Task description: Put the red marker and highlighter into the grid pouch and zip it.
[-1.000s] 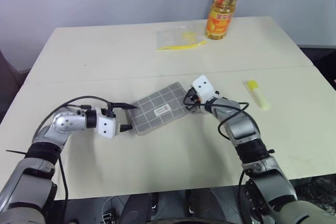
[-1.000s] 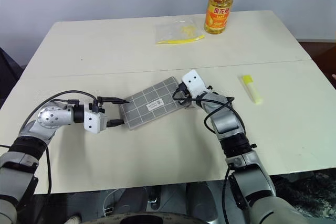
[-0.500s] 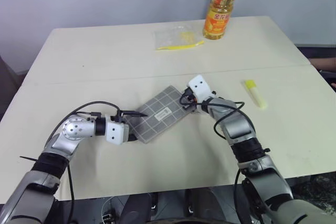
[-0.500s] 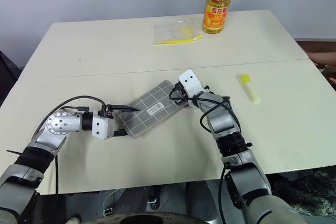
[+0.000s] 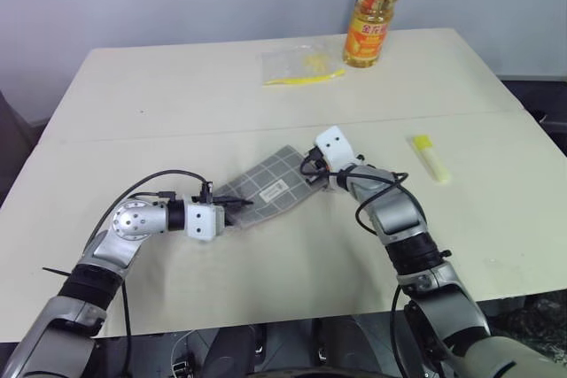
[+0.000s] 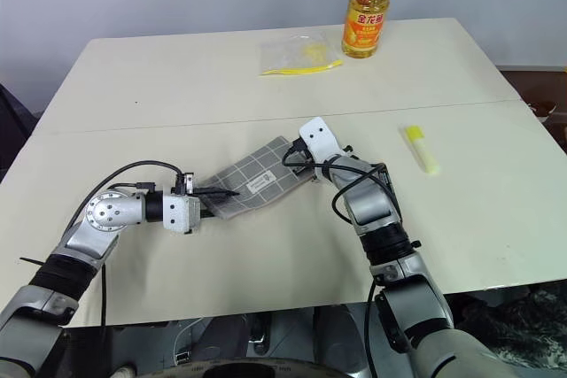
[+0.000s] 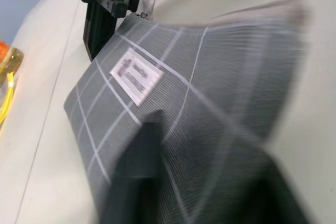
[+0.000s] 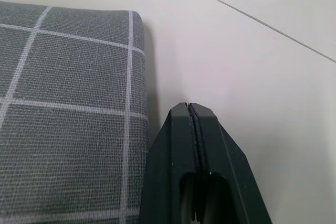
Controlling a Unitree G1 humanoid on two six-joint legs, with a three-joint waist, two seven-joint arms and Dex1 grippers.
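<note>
Since a second ago your left hand (image 5: pixel 237 211) has slid in toward the grid pouch (image 5: pixel 270 187) and is closing on its near corner; before that its fingers stood apart just short of the fabric. You can see in the left wrist view one dark finger (image 7: pixel 137 177) lying over the grey cloth, with the other under the lifted edge, so that end of the pouch is bunched and raised a little off the bench (image 5: pixel 177 95). Your right hand (image 6: pixel 291 158) has kept its place at the pouch's far end, its fingers (image 8: pixel 197 171) pressed tight together with nothing visibly between them; the right wrist view shows their tip just beside the pouch's rounded corner, on bare bench top. I cannot tell whether it pinches the zipper pull, which is hidden. The pouch lies slantwise between your two hands, near the middle of the bench, its small white label (image 7: pixel 136 75) facing up. The highlighter (image 5: pixel 431 158) lies on the bench well apart from the pouch, out beyond your right arm, untouched. At the back of the bench you have a clear plastic bag (image 5: pixel 299 65) with yellow contents and, just beside it, a bottle of oil (image 5: pixel 370 13) standing upright. The red marker is not something I can make out anywhere.
</note>
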